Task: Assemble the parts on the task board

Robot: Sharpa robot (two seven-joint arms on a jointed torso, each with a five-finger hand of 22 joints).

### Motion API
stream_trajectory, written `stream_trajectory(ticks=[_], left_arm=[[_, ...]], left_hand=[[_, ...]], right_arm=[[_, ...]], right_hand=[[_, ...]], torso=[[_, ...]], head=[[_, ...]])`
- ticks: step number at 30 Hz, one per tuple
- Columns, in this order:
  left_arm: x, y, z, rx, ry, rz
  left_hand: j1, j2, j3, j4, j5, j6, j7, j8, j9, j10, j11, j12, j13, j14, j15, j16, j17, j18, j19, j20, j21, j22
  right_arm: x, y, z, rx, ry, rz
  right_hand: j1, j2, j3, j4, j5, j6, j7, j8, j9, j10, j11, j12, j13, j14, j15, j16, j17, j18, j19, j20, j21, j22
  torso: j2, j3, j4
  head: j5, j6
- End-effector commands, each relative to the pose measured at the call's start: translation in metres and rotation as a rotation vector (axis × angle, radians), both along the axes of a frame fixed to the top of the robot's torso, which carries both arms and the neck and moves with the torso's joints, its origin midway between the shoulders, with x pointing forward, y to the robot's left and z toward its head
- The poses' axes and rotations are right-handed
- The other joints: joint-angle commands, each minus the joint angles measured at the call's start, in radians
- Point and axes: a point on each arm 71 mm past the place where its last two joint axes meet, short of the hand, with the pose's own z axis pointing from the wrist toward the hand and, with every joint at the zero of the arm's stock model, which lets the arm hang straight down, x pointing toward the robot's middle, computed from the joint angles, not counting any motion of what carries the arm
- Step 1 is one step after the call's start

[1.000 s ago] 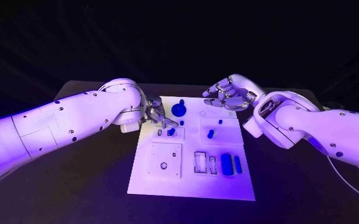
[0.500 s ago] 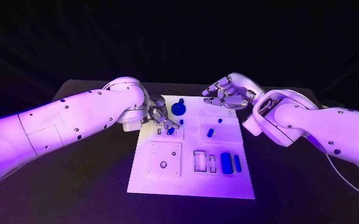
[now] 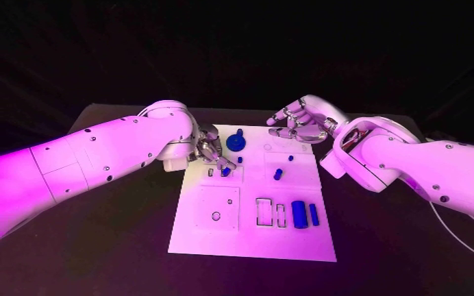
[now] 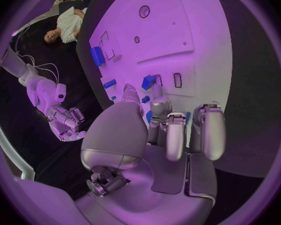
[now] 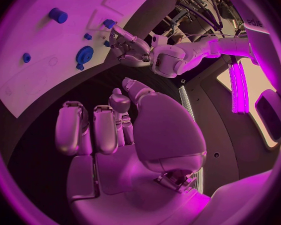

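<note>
Small blue part (image 3: 226, 171) sits at the upper-left of the task board (image 3: 252, 241), on or in a small square plate; the left robot hand (image 3: 211, 151) has its fingertips right at it. In the head view I cannot tell whether the fingers pinch the part or only touch it. The left wrist view puts the same part (image 4: 148, 82) just beyond the fingertips (image 4: 132, 91), beside a narrow rectangular slot (image 4: 177, 80); contact is not clear there either, so the grip stays undecided.

Judgement: the step in hand is seating this part. To do it well, keep the fingers low and close on the part's sides, hold it square to its recess, and press straight down without dragging it across the plate. The round blue knob (image 3: 236, 143) stands just beside the hand, so the wrist should stay clear of it.

Right robot hand (image 3: 299, 126) hovers over the board's far right corner, fingers curled in, nothing seen in them; the right wrist view shows the same curl around empty space (image 5: 106, 130).

Other parts: a short blue peg (image 3: 277, 175) mid-board, two long blue bars (image 3: 299, 215) beside the empty lower-right recesses. Board lies on the black desk (image 3: 98, 241).

View differences: the left wrist view gives the slot and part layout ahead of the fingers, which the arm partly hides from the head camera. The right wrist view shows the left robot hand from the far side.
</note>
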Motion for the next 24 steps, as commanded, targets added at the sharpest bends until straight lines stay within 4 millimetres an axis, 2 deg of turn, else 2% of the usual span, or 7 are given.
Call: stream_trajectory(ticks=[1,14,24], left_arm=[[-0.0006,-0.0044,-0.001,0.015,0.003,-0.031],[0.0006,-0.0056,-0.0032,0.04,-0.004,-0.011],[0.0008,-0.007,-0.0036,0.039,0.002,-0.01]], left_hand=[[0.013,0.001,0.003,-0.005,-0.006,-0.008,-0.002,0.005,0.004,0.005,-0.005,0.007,0.003,0.105,-0.009,0.002,0.263,-0.006,0.019,-0.007,0.006,0.081],[0.001,0.0,-0.001,0.001,-0.002,-0.013,-0.003,0.02,0.024,0.02,-0.005,0.028,0.029,0.105,-0.009,0.002,0.263,-0.006,0.019,-0.007,0.007,0.084],[0.036,0.008,0.021,-0.007,0.0,-0.026,-0.004,0.039,0.054,0.015,-0.007,0.028,0.03,0.105,-0.01,0.002,0.263,-0.007,0.02,-0.007,0.008,0.088]], right_arm=[[-0.0006,0.0021,0.0,-0.007,-0.002,0.019],[0.0002,0.0041,-0.0006,0.001,0.006,0.021],[0.0002,0.0055,-0.0008,0.001,0.008,0.026]], right_hand=[[-0.003,-0.005,0.001,0.0,0.005,-0.005,-0.001,-0.005,0.0,-0.004,0.0,-0.002,0.0,0.038,0.006,-0.004,0.0,0.007,-0.006,0.0,-0.004,-0.001],[-0.008,-0.004,0.0,0.003,0.005,-0.005,-0.001,-0.004,0.001,-0.004,0.0,-0.003,-0.001,0.038,0.006,-0.006,-0.002,0.007,-0.008,0.0,-0.006,-0.004],[-0.008,-0.004,0.0,0.003,0.005,-0.005,-0.001,-0.004,0.001,-0.004,0.0,-0.003,-0.001,0.038,0.006,-0.006,-0.002,0.007,-0.008,0.0,-0.006,-0.004]], torso=[[0.0,-0.0005,0.0],[0.0,0.0004,0.0008],[0.0,0.0002,-0.0001]], head=[[0.0,-0.003],[-0.001,-0.009],[-0.001,-0.017]])
